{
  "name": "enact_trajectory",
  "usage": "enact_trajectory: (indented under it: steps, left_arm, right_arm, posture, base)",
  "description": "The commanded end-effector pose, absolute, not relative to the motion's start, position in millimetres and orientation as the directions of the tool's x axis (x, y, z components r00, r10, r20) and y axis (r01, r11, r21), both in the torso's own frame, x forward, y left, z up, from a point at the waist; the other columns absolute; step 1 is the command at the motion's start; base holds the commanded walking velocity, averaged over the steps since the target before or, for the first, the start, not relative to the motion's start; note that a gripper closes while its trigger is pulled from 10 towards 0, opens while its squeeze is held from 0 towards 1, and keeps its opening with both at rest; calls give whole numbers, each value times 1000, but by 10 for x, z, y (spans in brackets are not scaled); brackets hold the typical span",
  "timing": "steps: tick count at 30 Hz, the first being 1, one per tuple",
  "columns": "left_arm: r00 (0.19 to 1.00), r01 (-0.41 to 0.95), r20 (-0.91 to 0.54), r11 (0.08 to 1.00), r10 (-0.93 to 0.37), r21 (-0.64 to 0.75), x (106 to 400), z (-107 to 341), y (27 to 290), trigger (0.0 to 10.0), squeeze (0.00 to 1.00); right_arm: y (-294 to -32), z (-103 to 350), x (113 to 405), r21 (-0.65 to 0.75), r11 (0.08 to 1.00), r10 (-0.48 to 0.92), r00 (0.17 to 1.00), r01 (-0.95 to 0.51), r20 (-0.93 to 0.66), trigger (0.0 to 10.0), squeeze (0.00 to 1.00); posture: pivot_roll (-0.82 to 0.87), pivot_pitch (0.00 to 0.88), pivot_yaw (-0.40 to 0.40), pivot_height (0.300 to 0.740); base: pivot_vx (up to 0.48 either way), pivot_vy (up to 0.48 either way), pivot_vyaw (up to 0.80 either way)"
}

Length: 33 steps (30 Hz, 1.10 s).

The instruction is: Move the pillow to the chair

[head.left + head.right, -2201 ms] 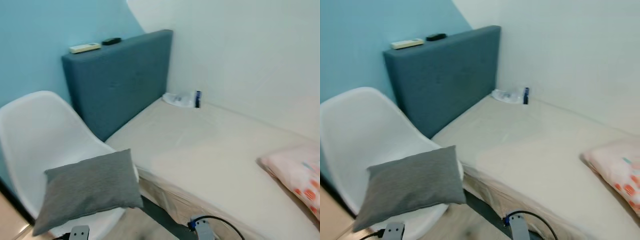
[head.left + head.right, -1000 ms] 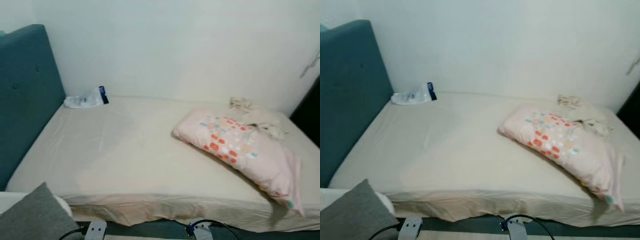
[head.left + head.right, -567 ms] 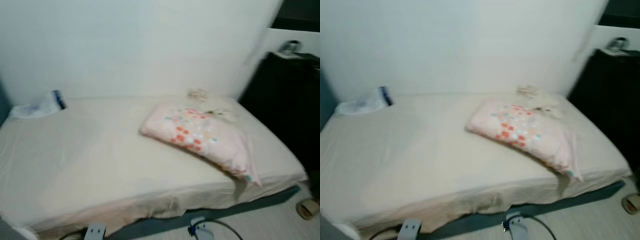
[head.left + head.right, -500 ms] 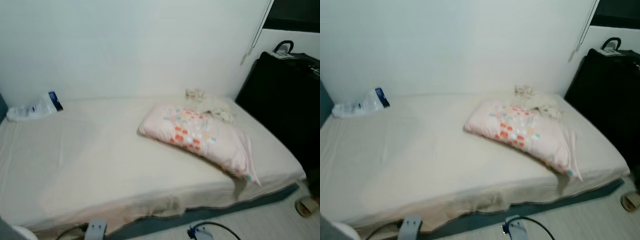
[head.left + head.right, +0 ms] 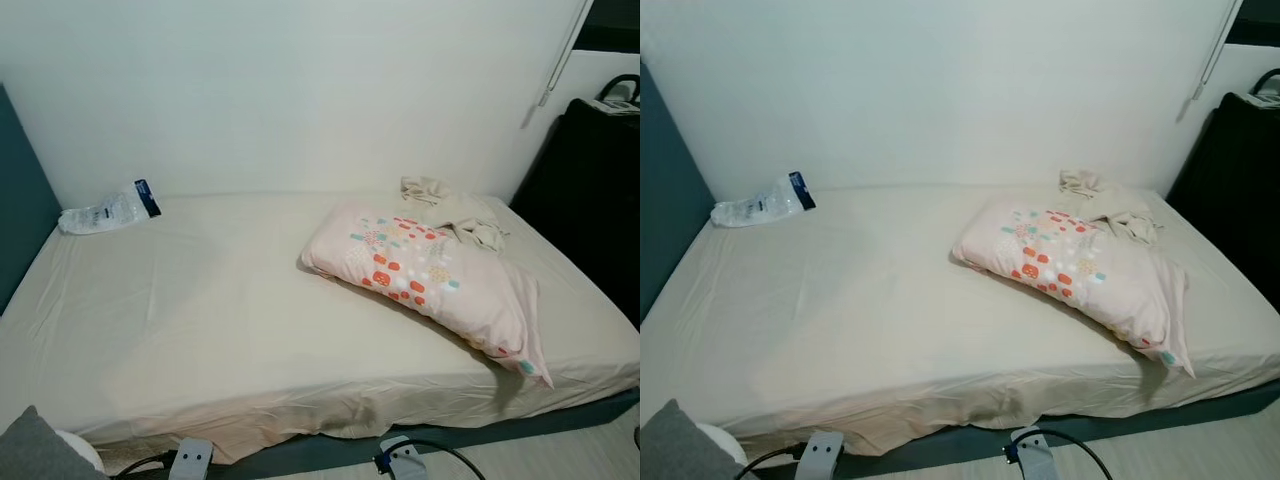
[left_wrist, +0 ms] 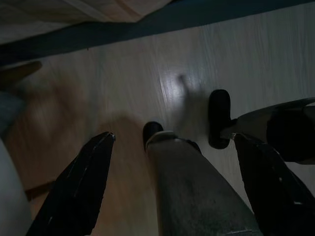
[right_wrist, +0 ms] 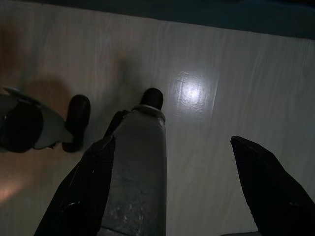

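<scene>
The head views show the pink patterned pillow (image 5: 430, 285) lying on the bed (image 5: 200, 310) toward its right end, just beside a crumpled cloth (image 5: 455, 208), while the wrist views show the left gripper (image 6: 172, 182) and right gripper (image 7: 170, 189) hanging over the wooden floor (image 7: 206, 88), fingers spread apart and holding nothing. Since 2.2 s ago the camera has swung right: the white chair has nearly left view, and only its edge and a grey cushion corner (image 5: 35, 455) remain.

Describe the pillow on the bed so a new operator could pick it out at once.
On the bed, look to the robot's right half of the cream sheet. The pillow lies there at an angle, just in front of a crumpled beige cloth. It is pale pink with orange and teal spots; the gray cushion is plain.
</scene>
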<state>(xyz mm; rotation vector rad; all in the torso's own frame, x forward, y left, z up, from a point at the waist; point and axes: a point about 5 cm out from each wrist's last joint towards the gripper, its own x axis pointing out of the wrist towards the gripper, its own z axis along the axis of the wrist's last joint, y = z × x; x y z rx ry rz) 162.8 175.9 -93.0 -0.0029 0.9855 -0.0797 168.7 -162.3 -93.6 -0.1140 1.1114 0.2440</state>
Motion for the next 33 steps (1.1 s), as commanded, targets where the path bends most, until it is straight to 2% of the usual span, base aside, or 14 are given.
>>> enact_trajectory:
  steps: [1, 33]
  left_arm:
    - [527, 76, -847, 996, -78, -44, 1580, -957, 1718, 10000, 0]
    - [522, 69, -848, 996, -88, -60, 1558, -966, 1709, 10000, 0]
  right_arm:
    - [-1657, -933, 1689, 14, 966, 126, 421, -258, -898, 10000, 0]
    - [-1674, -952, 1643, 13, 968, 119, 412, -251, -903, 10000, 0]
  posture:
    - [107, 0, -71, 740]
    - [104, 0, -69, 740]
  base:
    - [0, -292, 0]
    - [0, -306, 0]
